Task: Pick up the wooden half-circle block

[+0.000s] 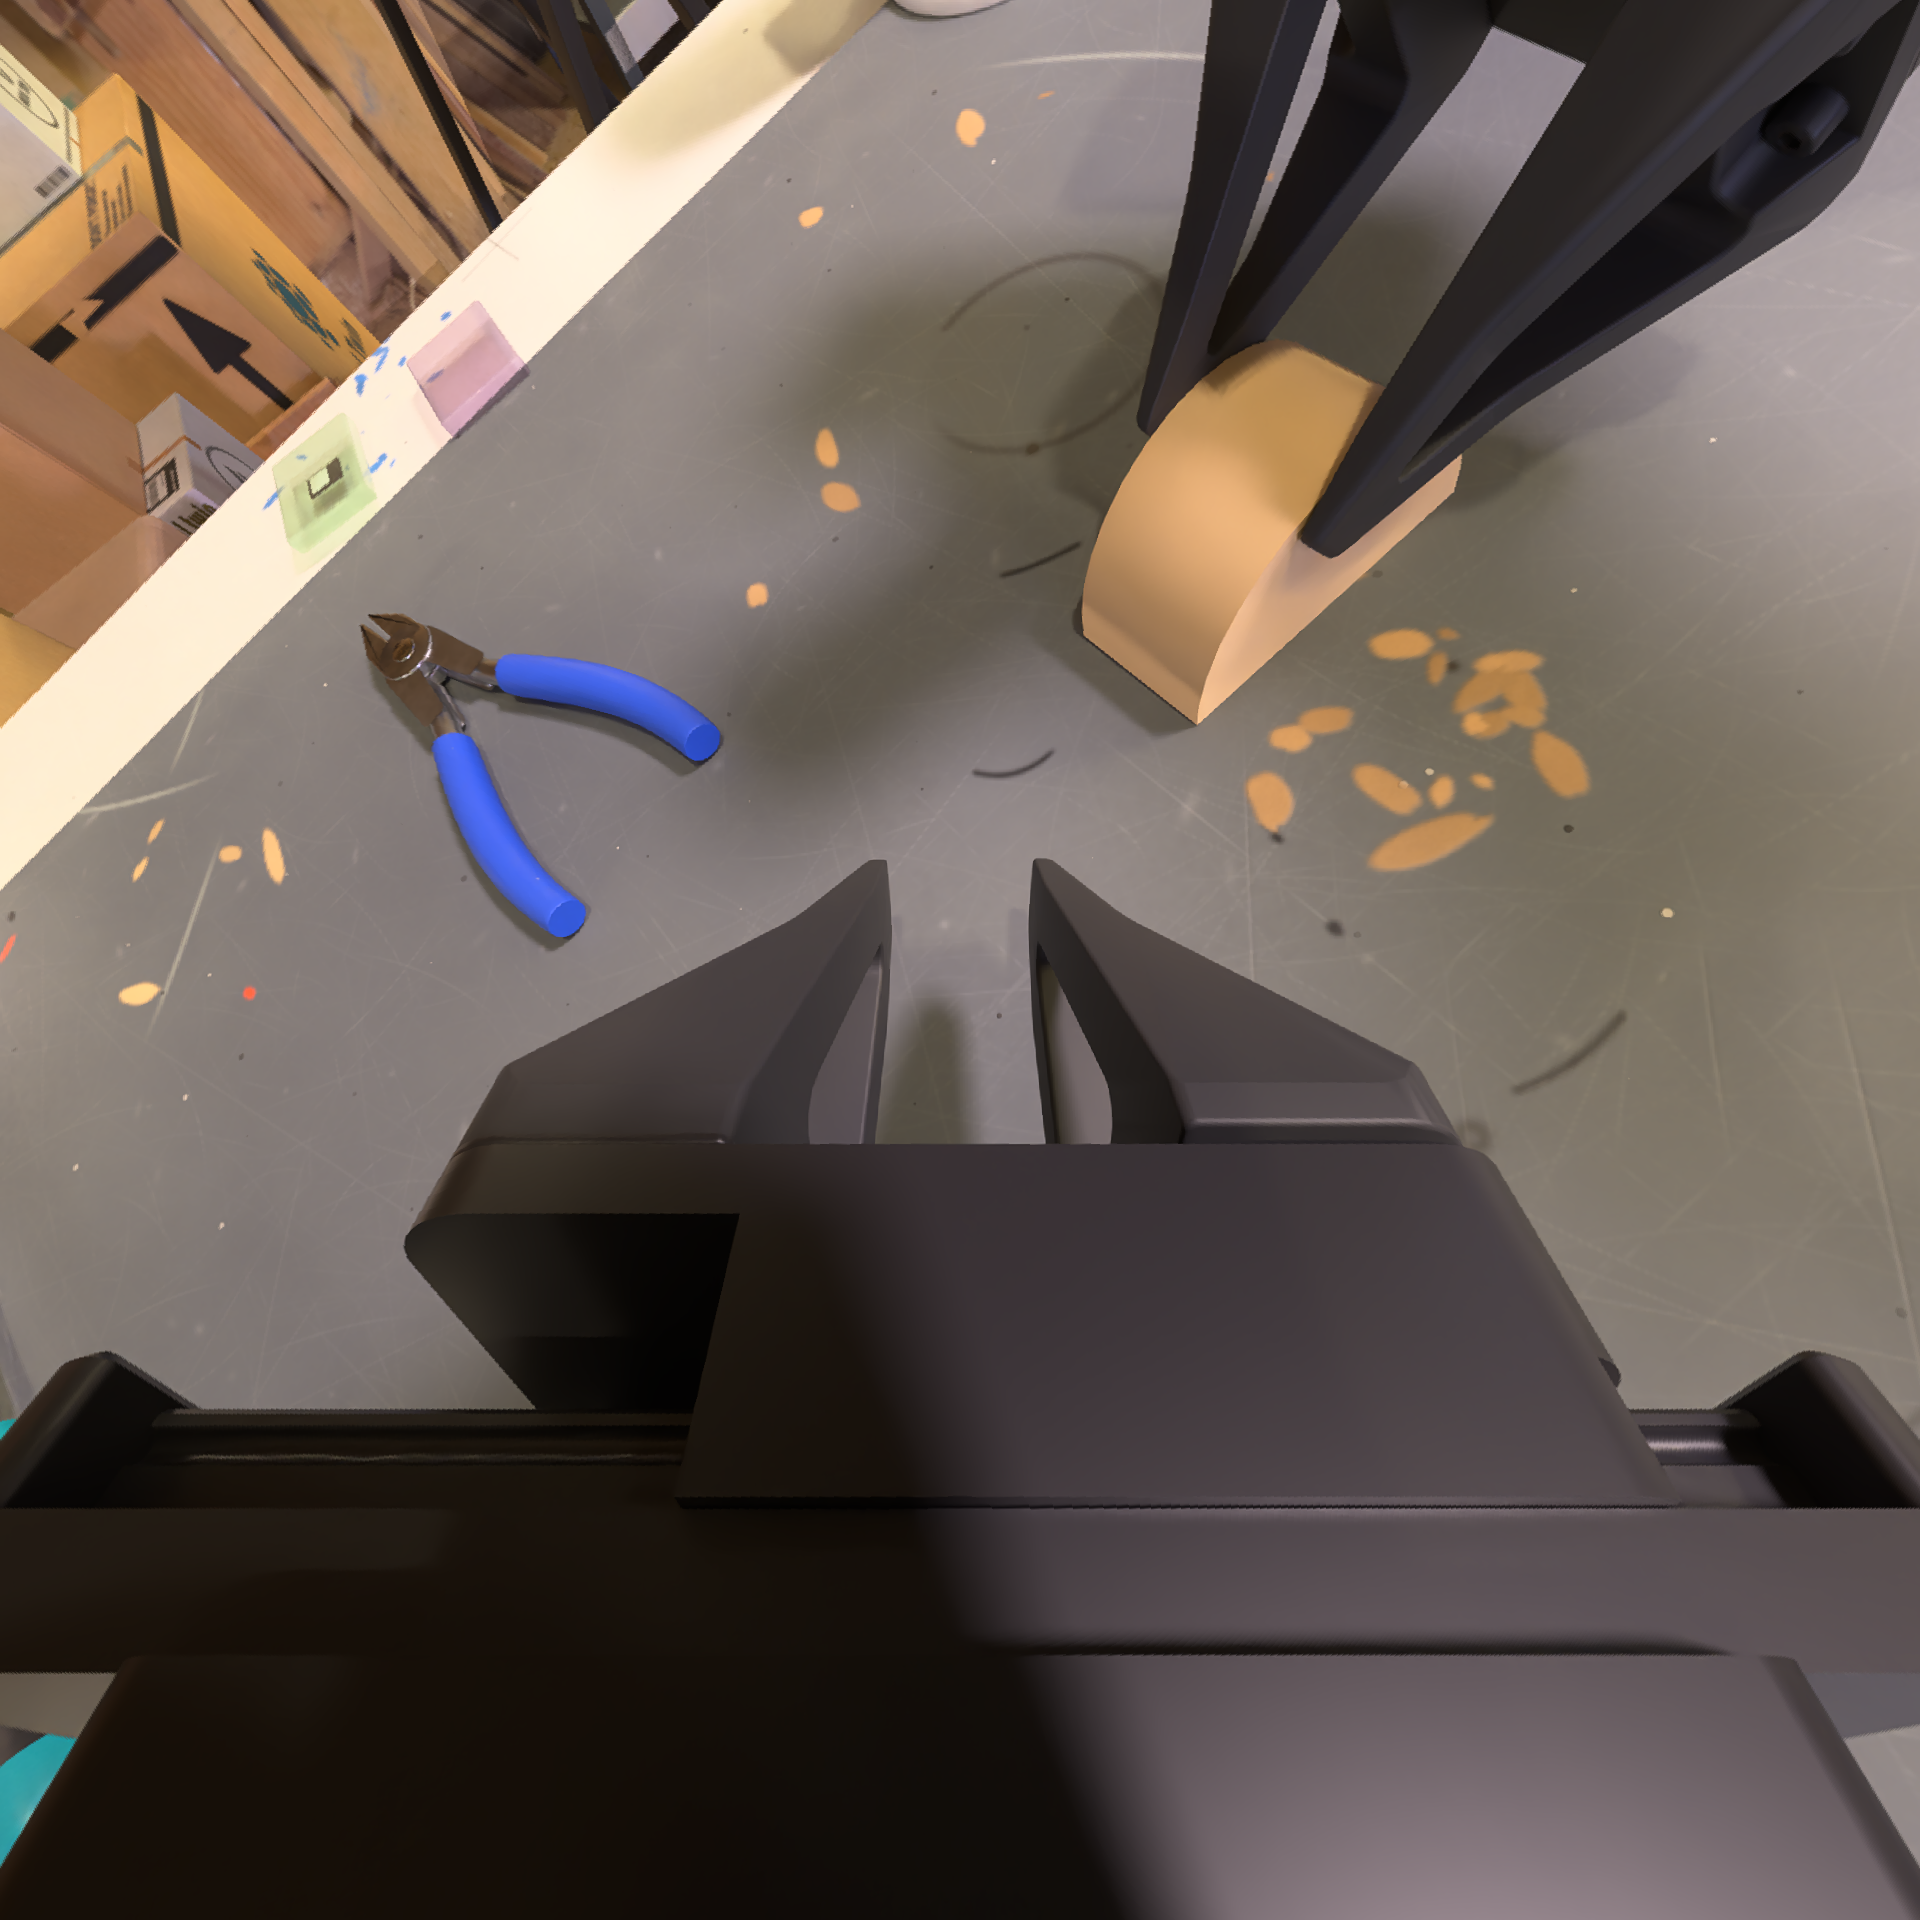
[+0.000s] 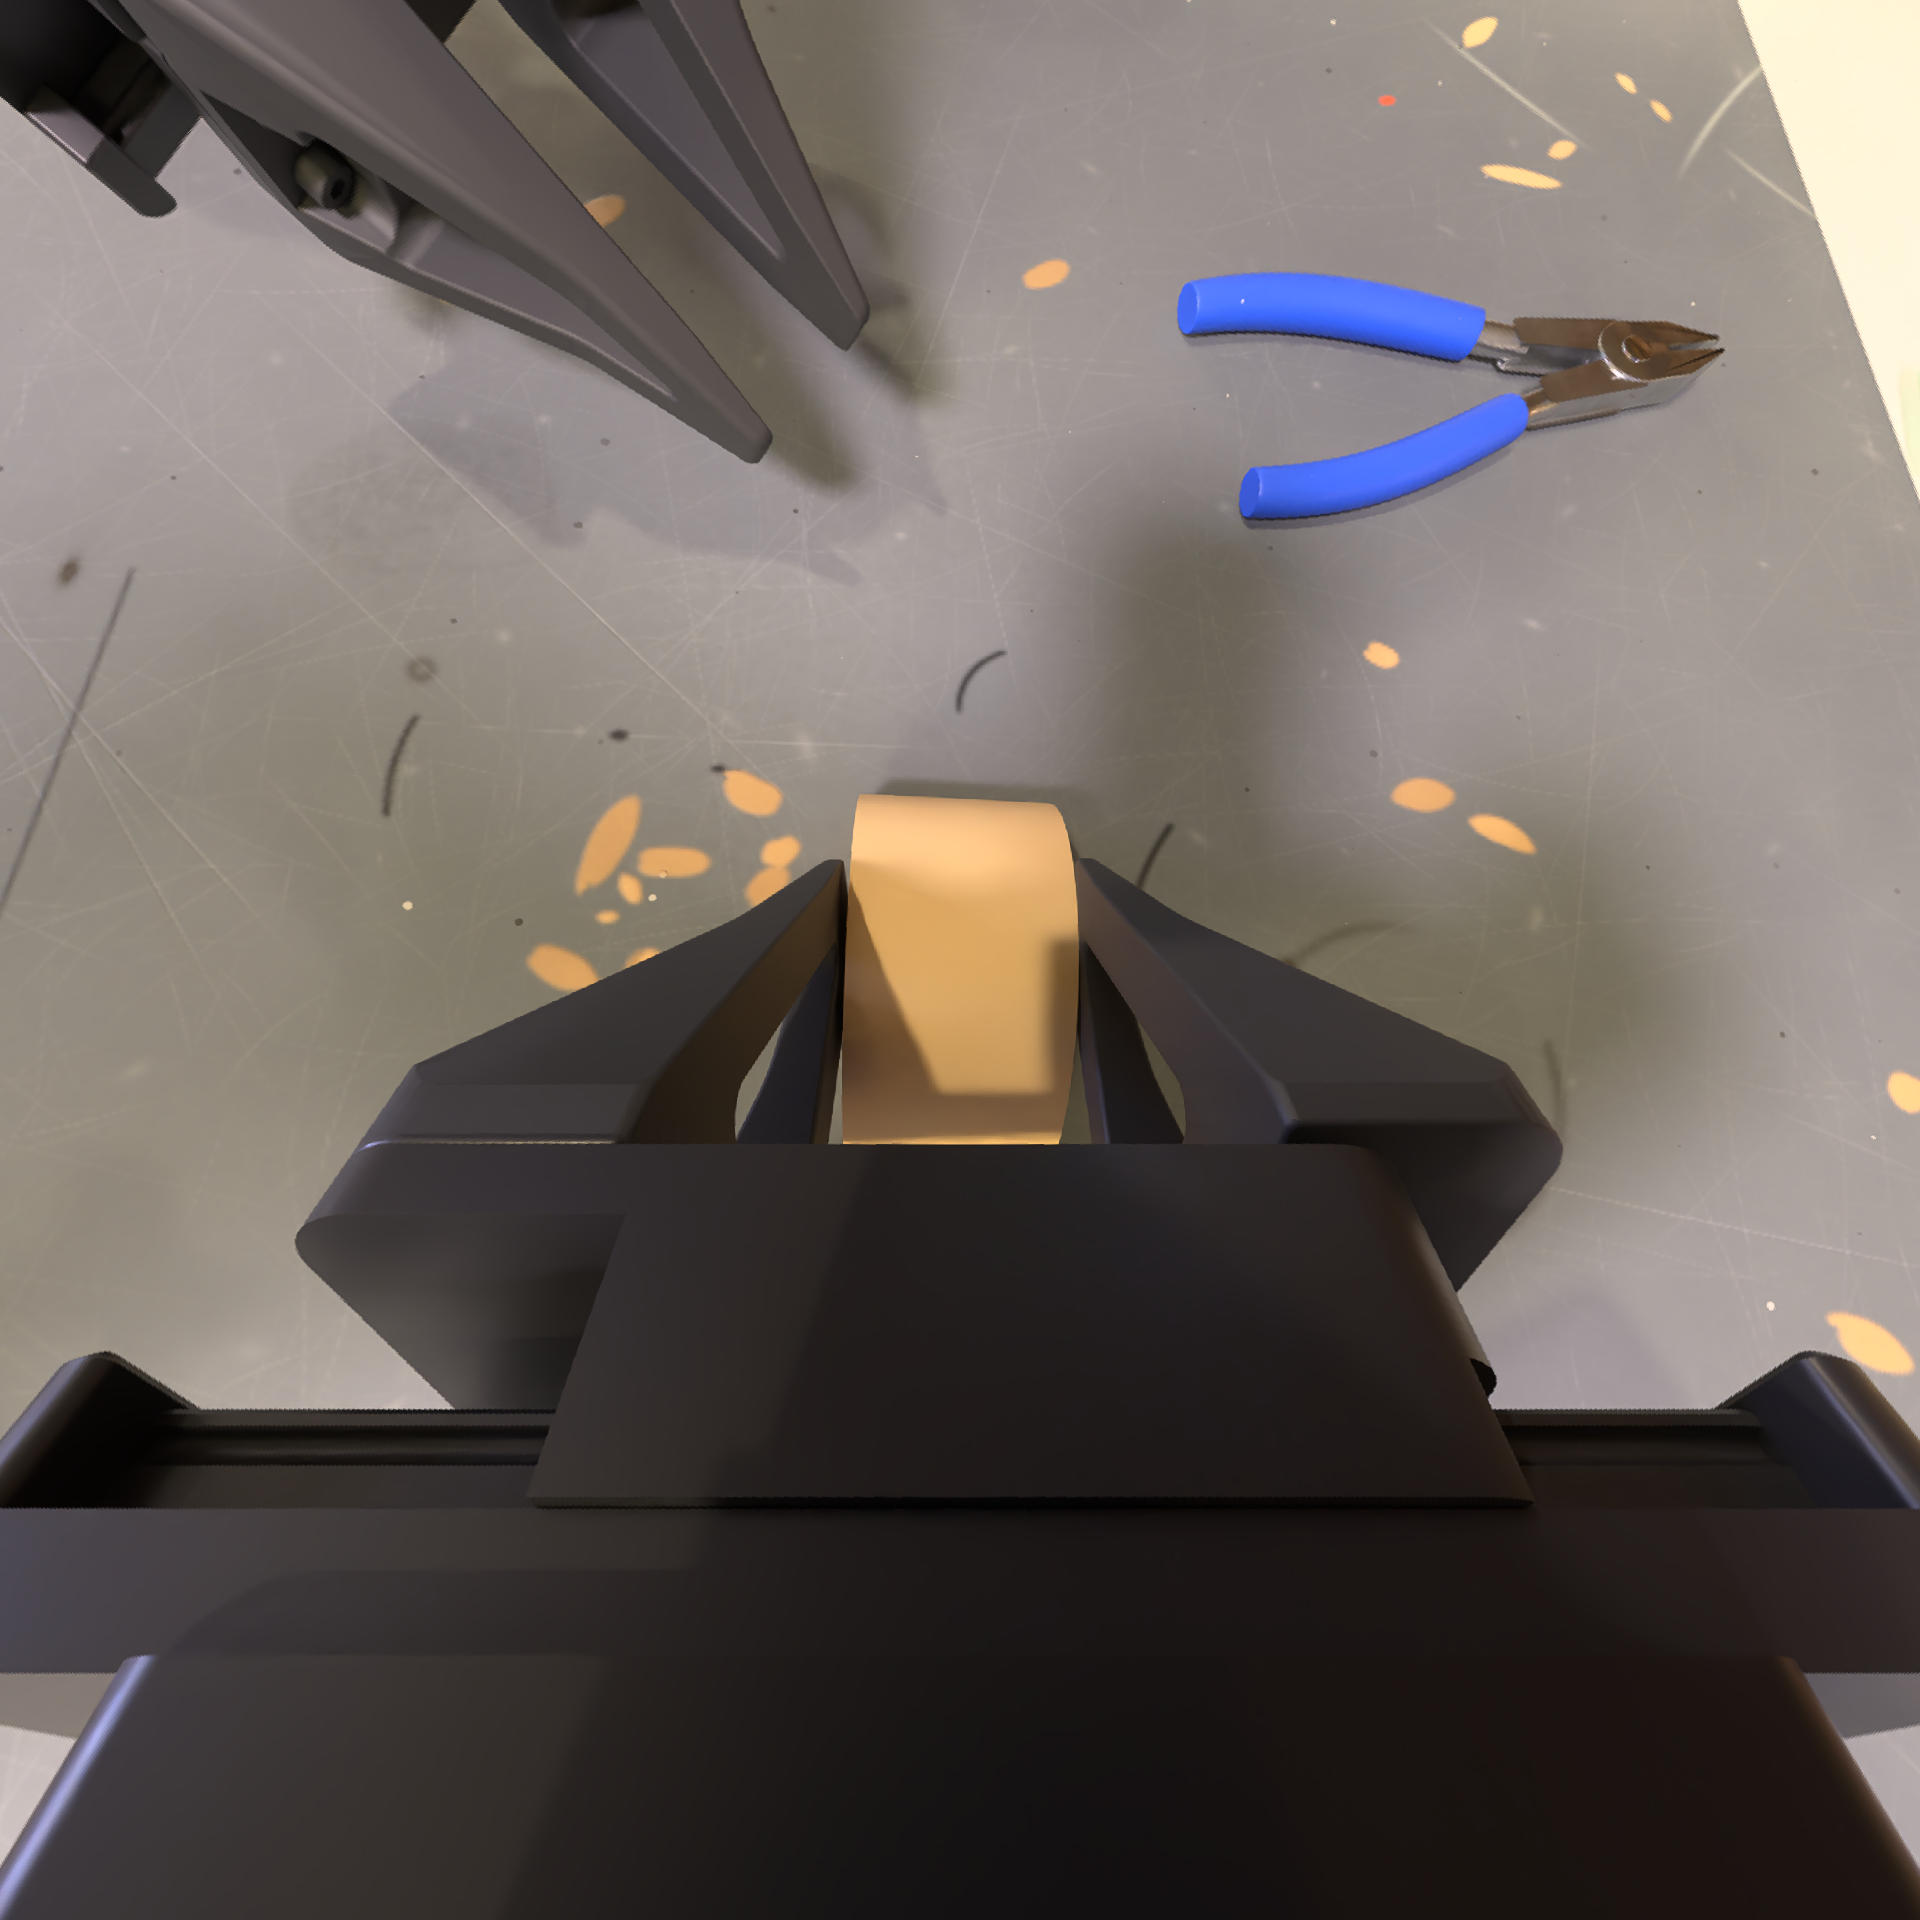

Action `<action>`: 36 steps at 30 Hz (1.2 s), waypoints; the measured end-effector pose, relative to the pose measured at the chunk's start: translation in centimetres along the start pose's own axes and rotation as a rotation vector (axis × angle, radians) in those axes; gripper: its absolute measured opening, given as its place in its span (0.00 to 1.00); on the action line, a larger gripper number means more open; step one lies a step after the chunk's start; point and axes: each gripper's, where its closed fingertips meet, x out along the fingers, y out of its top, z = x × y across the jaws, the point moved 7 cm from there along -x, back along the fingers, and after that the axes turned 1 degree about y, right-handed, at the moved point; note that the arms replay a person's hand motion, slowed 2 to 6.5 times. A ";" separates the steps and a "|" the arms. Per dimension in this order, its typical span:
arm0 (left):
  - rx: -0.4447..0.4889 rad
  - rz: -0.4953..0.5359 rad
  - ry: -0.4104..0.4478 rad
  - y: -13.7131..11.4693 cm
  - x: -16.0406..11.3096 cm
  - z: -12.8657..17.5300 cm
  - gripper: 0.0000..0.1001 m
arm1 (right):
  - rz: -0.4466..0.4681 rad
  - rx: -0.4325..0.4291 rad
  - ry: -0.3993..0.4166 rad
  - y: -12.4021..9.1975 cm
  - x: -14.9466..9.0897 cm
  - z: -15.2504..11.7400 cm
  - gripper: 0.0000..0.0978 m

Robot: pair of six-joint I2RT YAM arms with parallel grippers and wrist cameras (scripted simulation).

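Note:
The wooden half-circle block point(image 1: 1174, 540) stands on its flat base on the grey table, curved side up. My right gripper point(image 2: 961, 868) is shut on the block point(image 2: 961, 935), one finger on each flat face. It also shows in the left wrist view point(image 1: 1236, 478), coming down from above onto the block. The block looks to be touching the table or barely off it. My left gripper point(image 1: 961, 868) hangs over bare table nearer than the block, empty, its jaws a narrow gap apart. It shows in the right wrist view point(image 2: 810, 390) at the upper left.
Blue-handled cutters point(image 1: 520, 727) lie on the table left of the block, and also show in the right wrist view point(image 2: 1455, 364). A pink block point(image 1: 468, 364) and a green block point(image 1: 322, 488) sit at the table's cream edge. Cardboard boxes point(image 1: 156, 260) stand beyond it.

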 end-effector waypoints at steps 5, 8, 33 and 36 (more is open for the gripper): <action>0.002 -0.005 0.000 0.0 0.0 0.0 0.23 | 0.003 -0.003 -0.004 0.0 0.0 0.0 0.37; 0.003 -0.011 0.001 0.0 0.1 0.1 0.23 | 0.007 -0.002 -0.008 0.0 0.0 0.0 0.37; 0.051 -0.105 0.035 -0.5 0.7 0.6 0.22 | 0.151 0.080 -0.039 0.2 -1.5 1.0 0.37; 0.052 -0.108 0.035 -0.6 0.7 0.6 0.22 | 0.177 0.090 -0.039 0.2 -1.8 1.2 0.37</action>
